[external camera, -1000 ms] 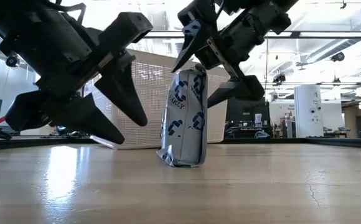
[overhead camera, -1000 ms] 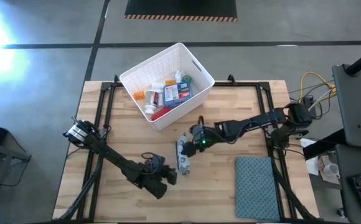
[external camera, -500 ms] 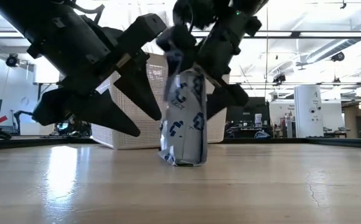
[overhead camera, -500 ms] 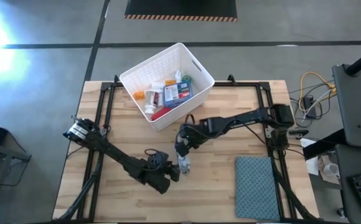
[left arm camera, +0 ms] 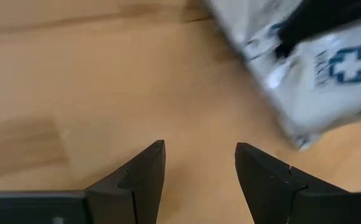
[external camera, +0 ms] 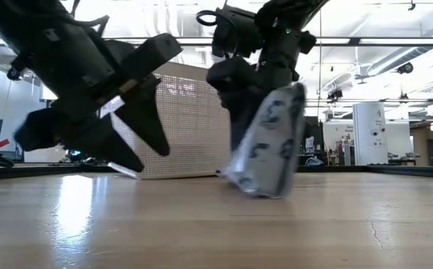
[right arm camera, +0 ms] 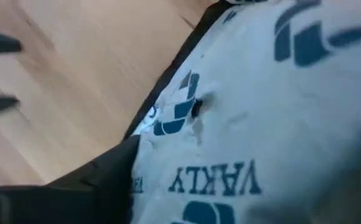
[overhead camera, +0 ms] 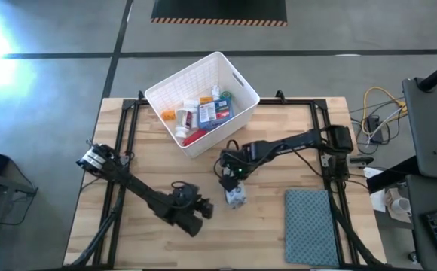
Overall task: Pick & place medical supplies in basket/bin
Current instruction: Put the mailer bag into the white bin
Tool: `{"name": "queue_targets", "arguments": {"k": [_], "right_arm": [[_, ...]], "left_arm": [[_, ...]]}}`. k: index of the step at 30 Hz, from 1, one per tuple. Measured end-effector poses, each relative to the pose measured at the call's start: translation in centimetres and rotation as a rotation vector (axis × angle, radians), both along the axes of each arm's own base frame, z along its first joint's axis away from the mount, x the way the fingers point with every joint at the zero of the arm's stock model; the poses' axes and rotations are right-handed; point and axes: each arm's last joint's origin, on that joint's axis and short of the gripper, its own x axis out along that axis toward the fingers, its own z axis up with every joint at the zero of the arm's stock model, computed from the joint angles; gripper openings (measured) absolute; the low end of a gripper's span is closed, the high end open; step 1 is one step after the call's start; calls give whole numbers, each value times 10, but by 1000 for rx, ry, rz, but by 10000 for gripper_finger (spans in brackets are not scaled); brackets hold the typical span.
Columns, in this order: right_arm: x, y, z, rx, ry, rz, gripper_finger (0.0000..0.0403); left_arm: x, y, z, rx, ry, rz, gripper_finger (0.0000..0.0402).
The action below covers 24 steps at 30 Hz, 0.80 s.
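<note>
The grey patterned pack [overhead camera: 236, 196] stands tilted on the wood near the table's middle; it also shows as the pack [external camera: 272, 146] and the pack [left arm camera: 305, 74]. My right gripper [overhead camera: 230, 173] comes down on it from the far side and is shut on its upper part. My left gripper [overhead camera: 197, 211] hovers open just to the pack's left, also seen as the open left gripper [left arm camera: 199, 162], touching nothing. The white perforated bin [overhead camera: 233, 75] sits at the far edge and holds bottles, vials and a red-blue box. My right gripper pinches the pack's upper part [external camera: 257, 90] between its two fingers, slanting down from above and the far side. One finger [right arm camera: 99, 180] lies against the printed face. The pack leans with its top toward the table's right; whether its lower end [external camera: 257, 190] touches the wood I cannot tell.
A teal-grey cloth mat [overhead camera: 313, 226] lies at the table's near right corner. Black frame rails [overhead camera: 128, 135] run along the table's left and right sides. Bare wood stretches between the pack and the mat.
My right gripper came down over the upright pack, shut on its upper part and pulled it toward the table's right and near edge. The pack tipped from upright to a lean and its lower end slid right. My left gripper stayed nearly in place.
</note>
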Motion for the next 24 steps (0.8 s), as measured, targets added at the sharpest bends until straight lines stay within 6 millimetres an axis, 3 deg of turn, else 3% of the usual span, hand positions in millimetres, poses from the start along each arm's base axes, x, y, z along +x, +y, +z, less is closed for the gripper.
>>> {"name": "queue_targets", "arguments": {"k": [4, 7, 13, 16, 20, 24], "right_arm": [[-9, 0, 16, -19, -11, 46, 215], [-15, 1, 47, -29, -119, 100, 172], [-44, -1, 155, -84, -545, 143, 159], [-67, -8, 205, -270, -758, 52, 182], [-91, -46, 257, -682, -886, -207, 200], [-87, -112, 268, -679, -891, -275, 192]], "left_arm": [[-11, -9, -2, -41, 18, 35, 175], [-22, -19, -3, -89, 8, 79, 175], [-42, -36, -8, -155, 0, 161, 175], [-43, -38, -13, -179, -11, 203, 175], [-41, -38, -14, -191, -26, 224, 175], [-37, -37, -11, -196, -39, 234, 175]]}}
